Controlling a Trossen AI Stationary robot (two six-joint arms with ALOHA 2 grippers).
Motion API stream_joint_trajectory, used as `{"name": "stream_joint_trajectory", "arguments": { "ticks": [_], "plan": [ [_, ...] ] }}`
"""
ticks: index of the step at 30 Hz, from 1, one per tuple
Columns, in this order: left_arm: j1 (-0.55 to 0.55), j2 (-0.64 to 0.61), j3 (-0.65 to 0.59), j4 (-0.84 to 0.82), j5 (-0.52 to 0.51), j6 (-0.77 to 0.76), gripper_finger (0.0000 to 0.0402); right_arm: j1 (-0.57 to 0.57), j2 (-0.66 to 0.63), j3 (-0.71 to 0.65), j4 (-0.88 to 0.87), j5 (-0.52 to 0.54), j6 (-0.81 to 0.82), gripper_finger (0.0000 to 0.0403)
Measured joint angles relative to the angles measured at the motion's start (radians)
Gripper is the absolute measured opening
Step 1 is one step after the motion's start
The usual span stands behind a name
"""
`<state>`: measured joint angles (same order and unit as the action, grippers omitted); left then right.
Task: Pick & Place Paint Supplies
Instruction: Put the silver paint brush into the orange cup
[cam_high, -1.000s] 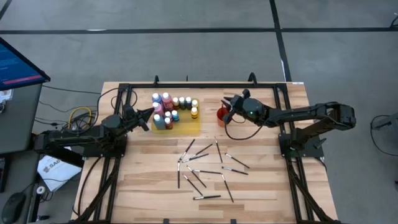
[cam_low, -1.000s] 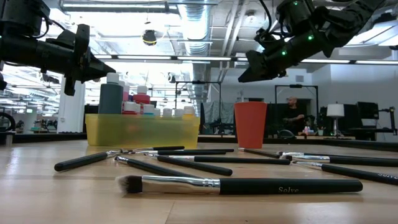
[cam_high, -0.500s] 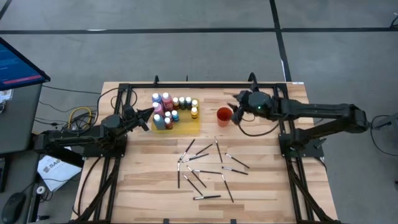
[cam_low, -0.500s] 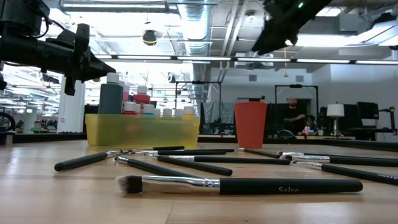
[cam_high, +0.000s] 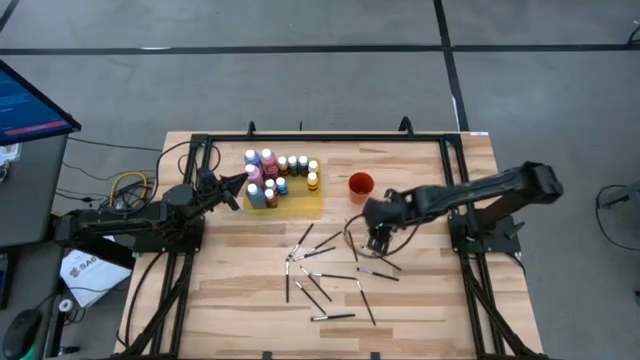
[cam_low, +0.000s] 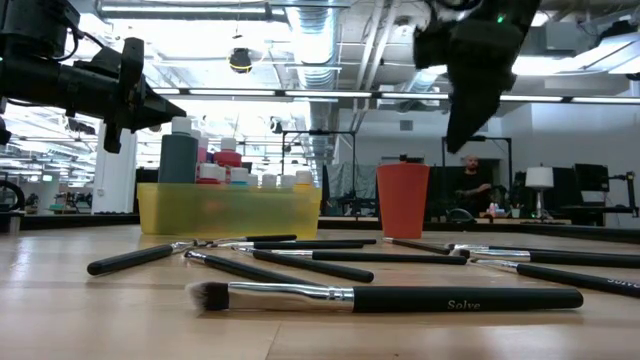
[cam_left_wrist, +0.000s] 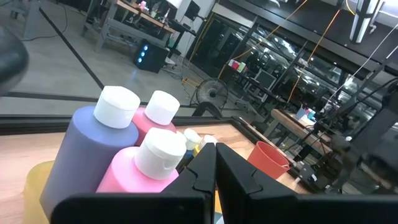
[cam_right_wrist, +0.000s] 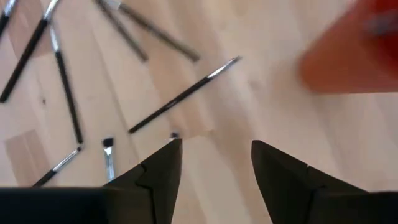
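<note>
right gripper (cam_high: 378, 238) open, above brushes (cam_high: 325, 270) — splayed every direction

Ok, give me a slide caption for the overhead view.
Right gripper, jaws open, above scattered thin dark brushes; left gripper waits beside the yellow bin's paint bottles.

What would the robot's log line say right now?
right gripper: jaws open, empty, above brushes | left gripper: shut beside bottles
</note>
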<state>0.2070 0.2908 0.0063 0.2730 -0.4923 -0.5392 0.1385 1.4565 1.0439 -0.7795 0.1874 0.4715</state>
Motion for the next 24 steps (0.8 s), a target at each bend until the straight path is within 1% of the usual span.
{"name": "stream_joint_trajectory", "arguments": {
  "ticks": [4,9,13,24],
  "plan": [
    [0.0,0.0,0.0,0.001,0.0,0.0,0.0001,-0.006,0.096,0.0,0.038,-0.082,-0.001,0.0209],
    [0.0,0.0,0.0,0.006,0.0,0.0,0.0001,-0.023,0.195,0.0,0.095,-0.164,-0.054,0.0233],
    [0.0,0.0,0.0,0.006,0.0,0.0,0.0001,-0.022,0.259,0.0,0.114,-0.169,-0.077,0.0232],
    [0.0,0.0,0.0,0.015,0.0,0.0,0.0001,-0.038,0.343,0.008,0.153,-0.165,-0.117,0.0223]
  ]
}}
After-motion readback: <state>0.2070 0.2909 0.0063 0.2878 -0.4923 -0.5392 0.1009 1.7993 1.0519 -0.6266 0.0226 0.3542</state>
